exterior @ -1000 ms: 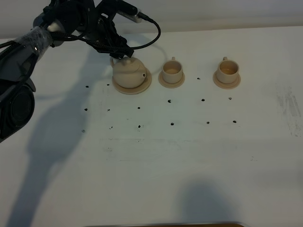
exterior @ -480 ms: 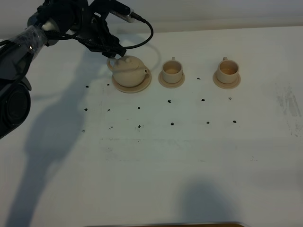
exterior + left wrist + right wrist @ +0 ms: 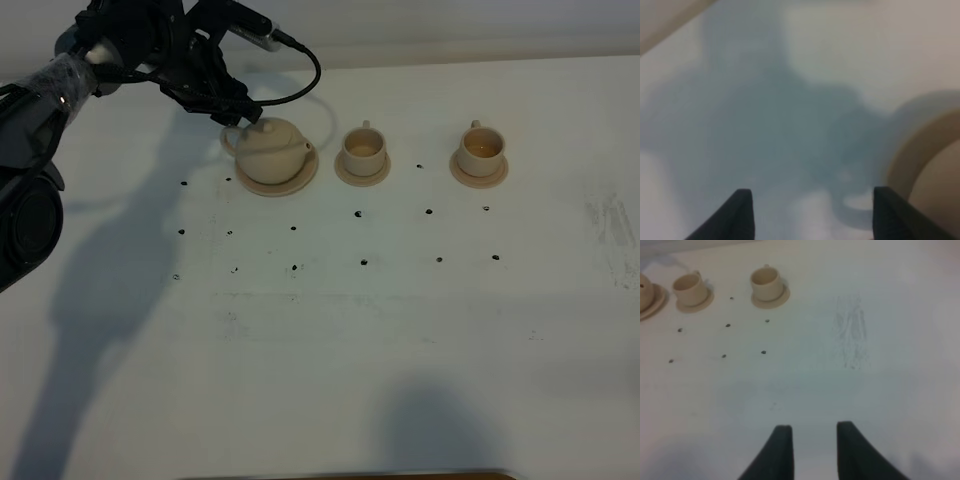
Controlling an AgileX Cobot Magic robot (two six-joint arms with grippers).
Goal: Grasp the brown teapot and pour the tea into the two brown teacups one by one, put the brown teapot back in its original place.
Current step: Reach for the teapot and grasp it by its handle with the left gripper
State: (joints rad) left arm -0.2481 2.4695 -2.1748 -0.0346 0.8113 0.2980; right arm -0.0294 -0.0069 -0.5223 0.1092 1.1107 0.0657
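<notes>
The brown teapot (image 3: 272,150) sits upright on its wide saucer (image 3: 285,182) at the back left, handle (image 3: 229,140) toward my left gripper. My left gripper (image 3: 238,110) is open and empty just behind the handle, touching the teapot. In the left wrist view my left gripper (image 3: 810,215) has only table between its jaws, with a blurred tan curve (image 3: 920,145) beside one finger. The two brown teacups (image 3: 363,149) (image 3: 481,146) stand on small saucers to the right of the teapot. My right gripper (image 3: 812,452) is open and empty, far from the cups (image 3: 689,288) (image 3: 766,283).
Small dark dots (image 3: 360,214) mark the white table (image 3: 330,340) in front of the tea set. A black cable (image 3: 300,85) loops from the left arm behind the teapot. A scuffed patch (image 3: 612,225) lies at the right.
The left gripper has moved a little to the left. The teapot rests on its saucer, turned slightly. The cups have not moved.
</notes>
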